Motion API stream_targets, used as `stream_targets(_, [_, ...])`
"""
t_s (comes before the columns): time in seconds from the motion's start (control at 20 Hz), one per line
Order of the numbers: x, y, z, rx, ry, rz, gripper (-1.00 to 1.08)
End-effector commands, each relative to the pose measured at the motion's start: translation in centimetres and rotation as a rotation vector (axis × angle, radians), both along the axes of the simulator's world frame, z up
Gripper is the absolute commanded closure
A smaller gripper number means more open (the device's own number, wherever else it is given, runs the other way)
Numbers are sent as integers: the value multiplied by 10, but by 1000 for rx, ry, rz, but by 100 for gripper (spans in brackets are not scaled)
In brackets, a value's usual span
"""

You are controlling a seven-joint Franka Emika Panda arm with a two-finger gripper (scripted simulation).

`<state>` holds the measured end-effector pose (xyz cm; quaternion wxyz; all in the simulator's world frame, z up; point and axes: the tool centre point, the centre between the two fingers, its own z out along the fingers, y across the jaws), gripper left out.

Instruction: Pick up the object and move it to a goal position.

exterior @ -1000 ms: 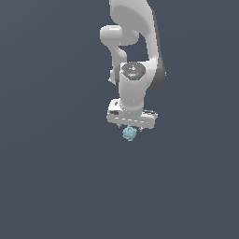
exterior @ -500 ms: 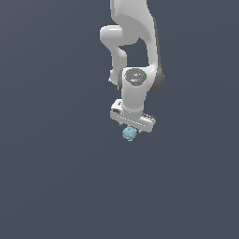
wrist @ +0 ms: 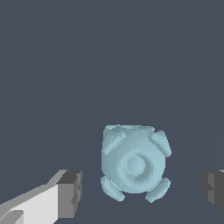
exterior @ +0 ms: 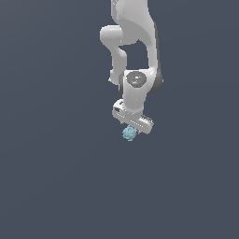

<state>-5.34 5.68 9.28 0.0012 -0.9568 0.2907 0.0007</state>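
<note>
The object [exterior: 129, 133] is a small pale blue-teal bumpy blob, seen in the exterior view just below the white hand. My gripper [exterior: 132, 127] hangs right above it, with its finger bar slanted. In the wrist view the object [wrist: 134, 164] sits between the two dark fingertips [wrist: 70, 193], with a clear gap on each side. The gripper [wrist: 142, 192] is open and straddles the object without touching it.
A plain dark grey-blue surface fills both views. The white arm [exterior: 135, 51] rises from the hand toward the top of the exterior view. No other objects or edges show.
The hand has turned about its axis, so its finger bar now slants instead of lying level. The object stays in the same spot below it.
</note>
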Motion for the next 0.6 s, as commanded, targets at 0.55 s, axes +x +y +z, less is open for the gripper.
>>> stream_targets(0.55, [-3,0,-15,-2,0,-26,-92])
